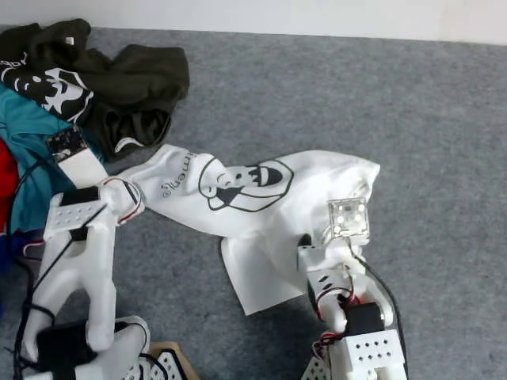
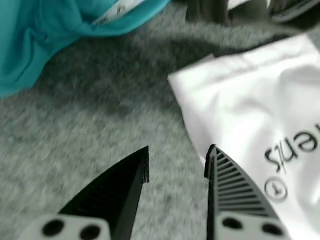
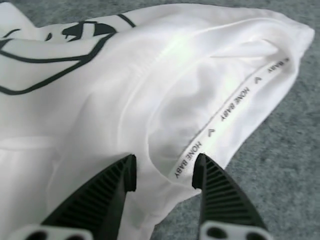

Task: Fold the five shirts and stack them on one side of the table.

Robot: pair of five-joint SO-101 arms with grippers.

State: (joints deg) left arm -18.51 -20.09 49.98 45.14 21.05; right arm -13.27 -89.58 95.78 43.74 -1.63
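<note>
A white shirt [image 1: 261, 210] with a black printed graphic lies crumpled across the middle of the grey table. My left gripper [image 2: 177, 162] is open at the shirt's left end [image 2: 250, 100], one finger over the hem and the other over bare felt. In the high view the left gripper [image 1: 133, 198] touches that same end. My right gripper [image 3: 164, 170] is open just above the white shirt's [image 3: 150, 90] neck opening, with a fold of printed collar tape [image 3: 225, 115] between its fingers. From above, the right gripper [image 1: 305, 240] sits on the shirt's near right part.
A pile of other shirts lies at the far left: a dark olive one [image 1: 135, 87], a blue one [image 1: 40, 75], a teal one [image 1: 28, 127] [image 2: 45, 35] and a red one [image 1: 5, 182]. Bare grey felt [image 1: 428, 119] stretches to the right and back.
</note>
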